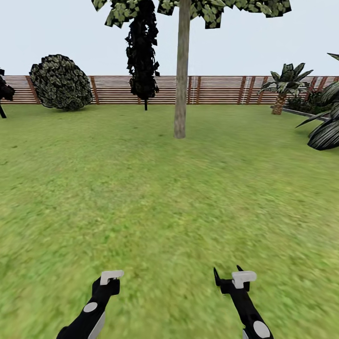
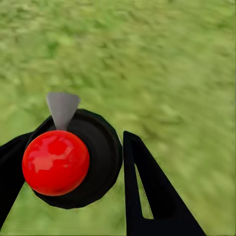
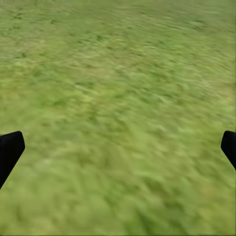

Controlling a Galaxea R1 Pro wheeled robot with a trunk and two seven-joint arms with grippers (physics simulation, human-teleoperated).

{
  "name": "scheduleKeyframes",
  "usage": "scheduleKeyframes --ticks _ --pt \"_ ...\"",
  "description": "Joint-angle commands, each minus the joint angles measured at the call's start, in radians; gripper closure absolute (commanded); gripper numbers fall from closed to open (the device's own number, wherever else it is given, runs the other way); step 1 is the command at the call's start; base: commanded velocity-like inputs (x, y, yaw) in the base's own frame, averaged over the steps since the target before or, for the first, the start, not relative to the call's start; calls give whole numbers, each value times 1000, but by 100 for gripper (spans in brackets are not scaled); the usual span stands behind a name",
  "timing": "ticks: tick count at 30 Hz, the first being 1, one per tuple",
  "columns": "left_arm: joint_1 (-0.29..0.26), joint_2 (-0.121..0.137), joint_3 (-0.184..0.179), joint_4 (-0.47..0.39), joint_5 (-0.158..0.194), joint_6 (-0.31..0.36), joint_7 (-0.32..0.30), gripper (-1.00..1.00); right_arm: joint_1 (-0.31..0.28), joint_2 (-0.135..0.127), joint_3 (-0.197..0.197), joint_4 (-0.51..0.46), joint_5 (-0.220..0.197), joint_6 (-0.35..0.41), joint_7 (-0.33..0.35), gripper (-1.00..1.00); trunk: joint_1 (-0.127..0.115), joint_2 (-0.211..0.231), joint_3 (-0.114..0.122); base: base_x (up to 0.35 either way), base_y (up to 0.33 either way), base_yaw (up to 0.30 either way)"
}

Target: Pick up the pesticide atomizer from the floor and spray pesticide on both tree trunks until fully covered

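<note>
The left gripper [image 1: 109, 281] hangs low over the lawn [image 1: 141, 202], near and to the left. Its jaws are closed around the pesticide atomizer [image 2: 101, 147], which the wrist camera sees end-on as a black round body with a grey wedge [image 2: 63, 108] and a glossy red ball [image 2: 55, 162] on it. The right gripper [image 1: 230, 277] hangs near on the right, its jaws spread wide over bare grass. Far ahead, a little right of centre, stands the pale tree trunk [image 1: 181, 70], foliage at its top. Behind it runs the slatted wooden fence [image 1: 221, 89], with a round bush [image 1: 61, 82] far left, a thin black tree [image 1: 141, 52] beside the trunk and a short palm [image 1: 285, 87] far right
</note>
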Motion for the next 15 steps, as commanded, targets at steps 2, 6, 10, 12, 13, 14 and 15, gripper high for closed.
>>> scheduleKeyframes --ticks 2,6,10,12,13,14,15 --pt "0 0 0 0 0 0 0 100 0 0 0 0 1 0 0 -100 0 0 0 340 0 0" --pt "0 0 0 0 0 0 0 100 0 0 0 0 1 0 0 -100 0 0 0 340 0 0" --pt "0 0 0 0 0 -1 1 100 0 0 0 0 1 0 0 -100 0 0 0 340 0 0" --pt "0 0 -1 0 0 -1 1 100 0 0 0 -1 1 0 1 -100 0 0 0 340 0 0" --pt "0 0 -1 0 0 -1 1 100 0 0 0 -1 1 0 1 -100 0 0 0 340 0 0" --pt "0 0 -1 0 0 -1 1 100 0 0 0 -1 1 0 1 -100 0 0 0 340 0 0" --pt "0 0 -1 0 0 -1 1 100 0 0 0 -1 1 0 1 -100 0 0 0 340 0 0"
